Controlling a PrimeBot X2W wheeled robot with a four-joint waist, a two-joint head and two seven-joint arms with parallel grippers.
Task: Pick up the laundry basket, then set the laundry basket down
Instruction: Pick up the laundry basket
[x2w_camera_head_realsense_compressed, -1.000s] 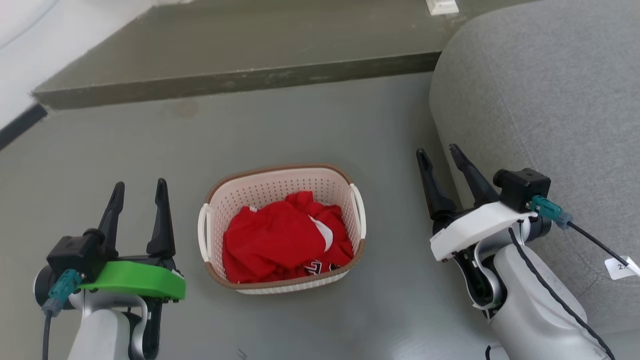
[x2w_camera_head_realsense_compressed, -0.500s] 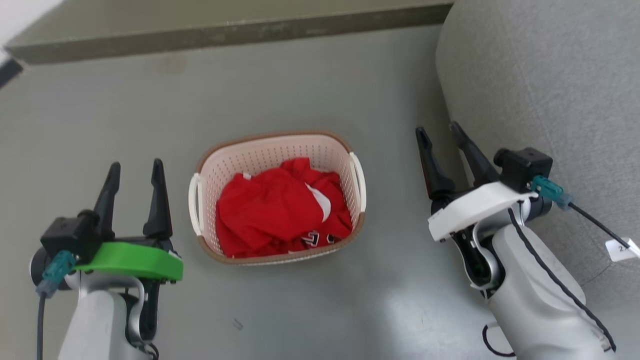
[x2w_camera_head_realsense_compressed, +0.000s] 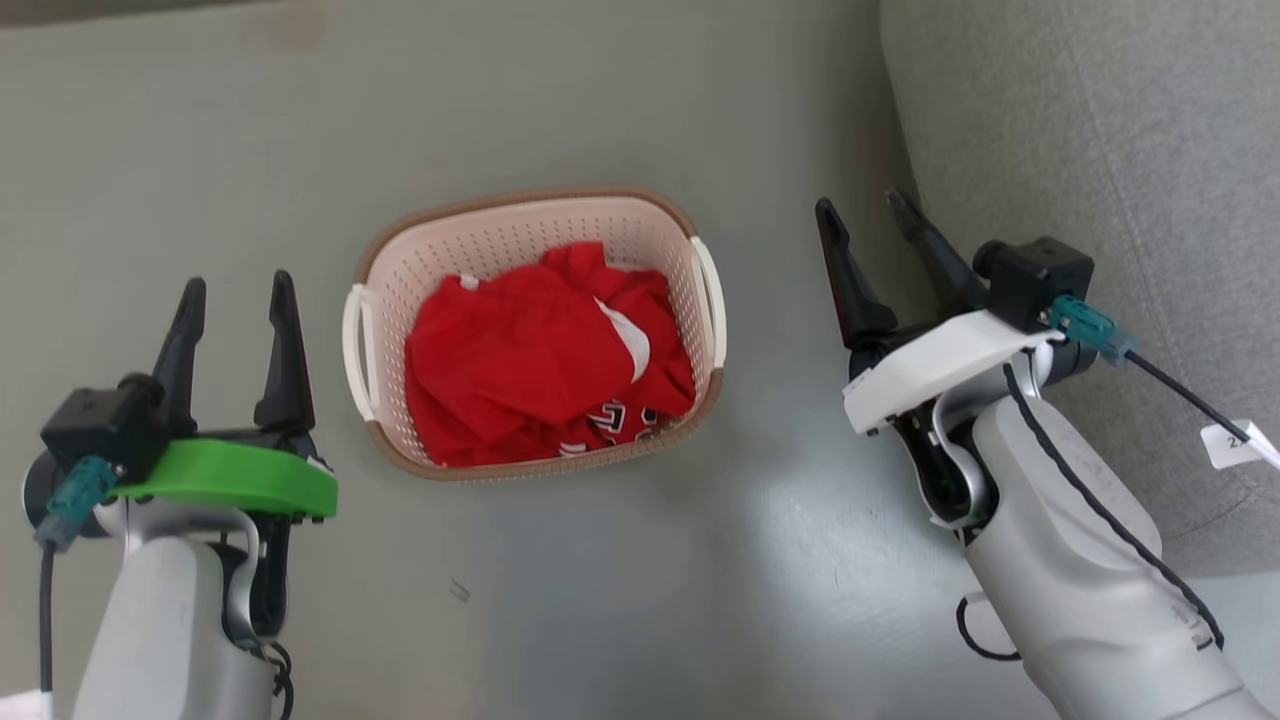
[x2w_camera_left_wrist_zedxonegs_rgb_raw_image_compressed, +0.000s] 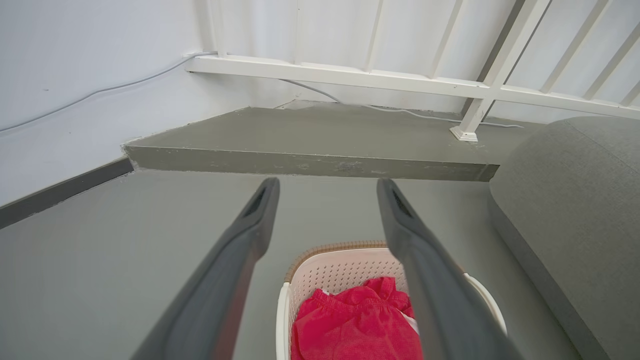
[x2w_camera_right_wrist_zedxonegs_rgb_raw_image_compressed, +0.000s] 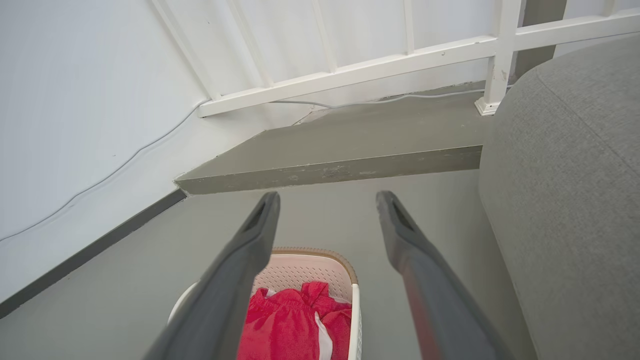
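The laundry basket (x2w_camera_head_realsense_compressed: 535, 215) stands on the grey floor between my two arms, cream with perforated walls, a brown rim and white side handles, red clothing piled inside. My left gripper (x2w_camera_head_realsense_compressed: 235, 290) is open to the basket's left, apart from its handle. On the other side my right gripper (x2w_camera_head_realsense_compressed: 865, 210) is open too, clear of the right handle. The left wrist view has the basket (x2w_camera_left_wrist_zedxonegs_rgb_raw_image_compressed: 340, 262) low between the open fingers of the left gripper (x2w_camera_left_wrist_zedxonegs_rgb_raw_image_compressed: 327, 187). The right wrist view has the basket (x2w_camera_right_wrist_zedxonegs_rgb_raw_image_compressed: 315, 265) below the open right gripper (x2w_camera_right_wrist_zedxonegs_rgb_raw_image_compressed: 327, 200).
A large grey cushioned seat (x2w_camera_head_realsense_compressed: 1100, 150) fills the right side, close behind my right gripper. A raised grey step (x2w_camera_left_wrist_zedxonegs_rgb_raw_image_compressed: 310, 145) and a white railing (x2w_camera_left_wrist_zedxonegs_rgb_raw_image_compressed: 400, 82) lie beyond the basket. A white wall with a dark skirting (x2w_camera_right_wrist_zedxonegs_rgb_raw_image_compressed: 90, 250) runs along the left.
The head camera has tilted down, so the step has left its view and the basket sits higher in the picture. Both grippers stay open beside the basket.
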